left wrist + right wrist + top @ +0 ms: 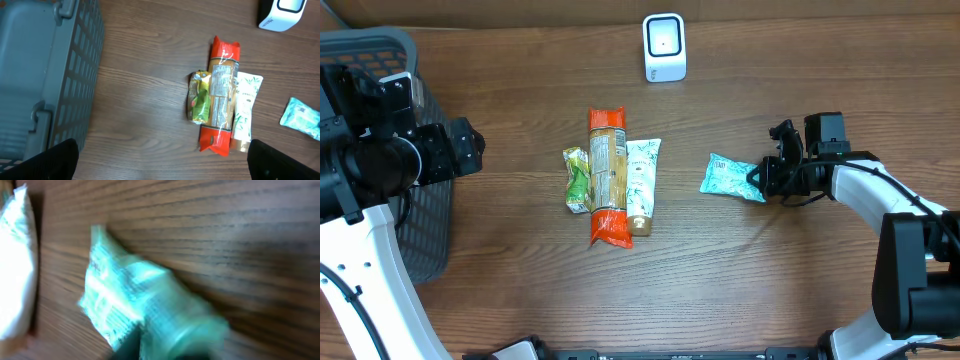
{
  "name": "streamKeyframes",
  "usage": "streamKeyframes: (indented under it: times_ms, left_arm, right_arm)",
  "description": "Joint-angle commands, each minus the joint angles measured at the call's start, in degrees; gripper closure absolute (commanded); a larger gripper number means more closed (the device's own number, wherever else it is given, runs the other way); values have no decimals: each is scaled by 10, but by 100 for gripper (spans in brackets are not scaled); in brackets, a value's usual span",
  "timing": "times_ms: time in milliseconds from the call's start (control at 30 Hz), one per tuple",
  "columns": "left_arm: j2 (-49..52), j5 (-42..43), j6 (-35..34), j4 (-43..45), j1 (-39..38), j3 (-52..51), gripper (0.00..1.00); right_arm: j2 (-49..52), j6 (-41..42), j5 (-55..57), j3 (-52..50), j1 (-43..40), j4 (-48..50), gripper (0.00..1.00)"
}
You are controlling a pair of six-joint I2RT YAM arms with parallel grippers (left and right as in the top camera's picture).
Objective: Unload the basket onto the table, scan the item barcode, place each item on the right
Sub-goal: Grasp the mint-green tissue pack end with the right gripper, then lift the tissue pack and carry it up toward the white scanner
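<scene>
The right hand is set low at the right end of the teal packet, which lies flat on the bench, well apart from the scanner. Whether the packet is gripped cannot be told. The fingertips are hidden under the hand's body in the overhead view, and the right wrist view is blurred, showing the packet very close. An end-on approach is judged to leave the printed face free to be turned to the scanner. To its left a tube, an orange pack and a green pouch are laid side by side, touching. The left hand is parked beside the basket, spread wide and empty. Its fingers are shown only by the left wrist view. The scanner stands at the far edge
</scene>
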Motion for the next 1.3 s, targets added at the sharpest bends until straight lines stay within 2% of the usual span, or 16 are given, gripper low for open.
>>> streamKeyframes:
  times_ms: [0,33,67,100,200,300,400,567,867,900,933,967,1033,1067,1267]
  left_arm:
    - [2,5,11,-1,2,4,1]
    - [2,5,11,-1,2,4,0]
    - [2,5,11,-1,2,4,1]
    - [2,5,11,-1,2,4,0]
    - [2,5,11,-1,2,4,0]
    - [2,5,11,-1,2,4,0]
    - [2,5,11,-1,2,4,0]
    - [2,5,11,-1,2,4,0]
    - [2,5,11,-1,2,4,1]
    - [2,5,11,-1,2,4,0]
    - [2,5,11,-1,2,4,1]
    - [2,5,11,-1,2,4,1]
    - [2,5,11,-1,2,4,0]
    - [2,5,11,-1,2,4,1]
    - [2,5,11,-1,2,4,0]
  right_arm:
    - [2,-16,22,15,-7,-5,54]
    - [3,-11,21,13,-8,-6,46]
    - [3,-3,22,12,-8,-6,31]
    - [5,16,22,11,-9,-7,27]
    - [13,91,18,9,-12,-10,24]
    - [26,124,-22,7,-12,-8,25]
    - [32,125,-30,7,-11,-8,33]
    - [50,125,-33,7,-11,7,36]
    - [86,118,-34,7,-11,22,50]
    - [90,118,-35,7,-12,22,55]
    - [93,118,-35,7,-14,21,70]
    - [93,118,-37,8,-16,18,80]
    - [92,118,-43,9,-21,10,93]
    - [92,118,-46,11,-22,7,96]
    - [80,118,-157,17,-40,-6,96]
